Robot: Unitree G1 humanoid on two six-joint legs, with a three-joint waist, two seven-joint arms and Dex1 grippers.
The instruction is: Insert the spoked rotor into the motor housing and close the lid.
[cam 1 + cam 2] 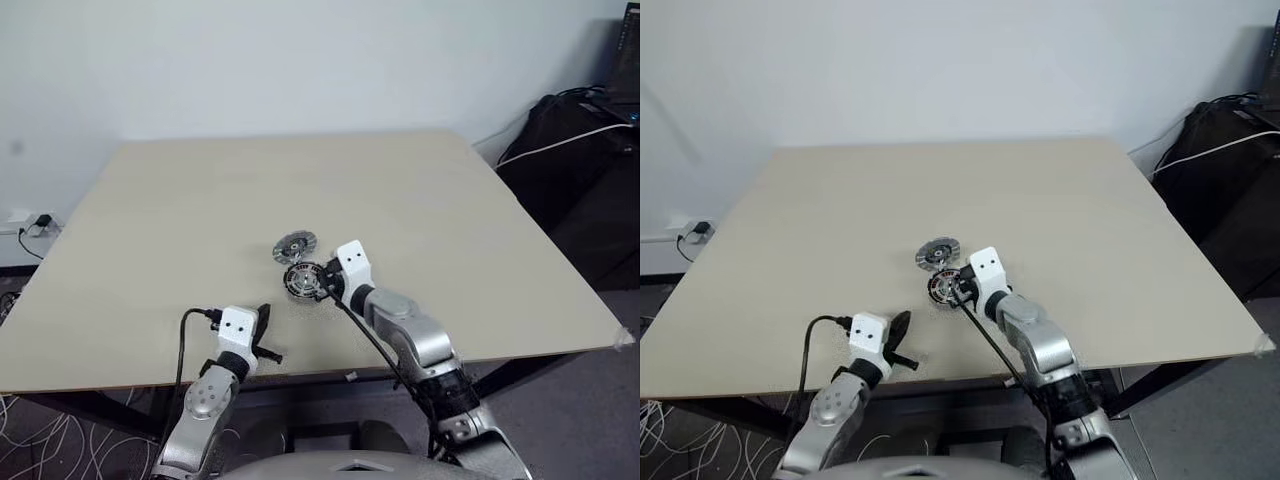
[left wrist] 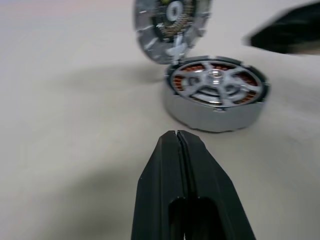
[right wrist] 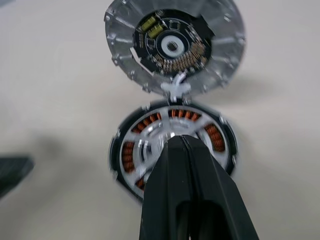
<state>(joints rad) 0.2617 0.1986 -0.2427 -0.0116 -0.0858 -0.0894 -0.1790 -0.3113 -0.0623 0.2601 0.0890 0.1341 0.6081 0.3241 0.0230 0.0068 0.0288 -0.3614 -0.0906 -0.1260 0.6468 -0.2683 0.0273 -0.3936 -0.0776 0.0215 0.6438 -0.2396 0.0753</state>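
My right gripper (image 3: 181,142) has its fingers pressed together, holding nothing. Its tips sit over the middle of the housing (image 3: 172,150), on or just above the rotor (image 2: 215,82); I cannot tell whether they touch. The rotor lies seated in the housing, its silver spokes flush across the top with the copper windings showing between them. So insertion looks done, and I judge the lid step is what remains.

The lid (image 3: 174,46) rests on the table (image 1: 420,200) on the far side of the housing, touching its rim or very nearly. Its open face is up, showing a dark board and a ring of small parts around the centre.

Handling, as judged: the lid is rigid metal, dense for its size and smooth enough to slip. That exposed board looks delicate, so I would keep the fingers off it and pinch across the outer rim. Magnets in the rotor may pull the lid down sharply as it nears the housing.

The right arm reaches forward and inward, wrist tipped down onto the housing.

My left gripper (image 1: 900,330) is likewise shut and empty. It sits on the near side of the housing, well apart, low by the table edge and pointing roughly towards it.
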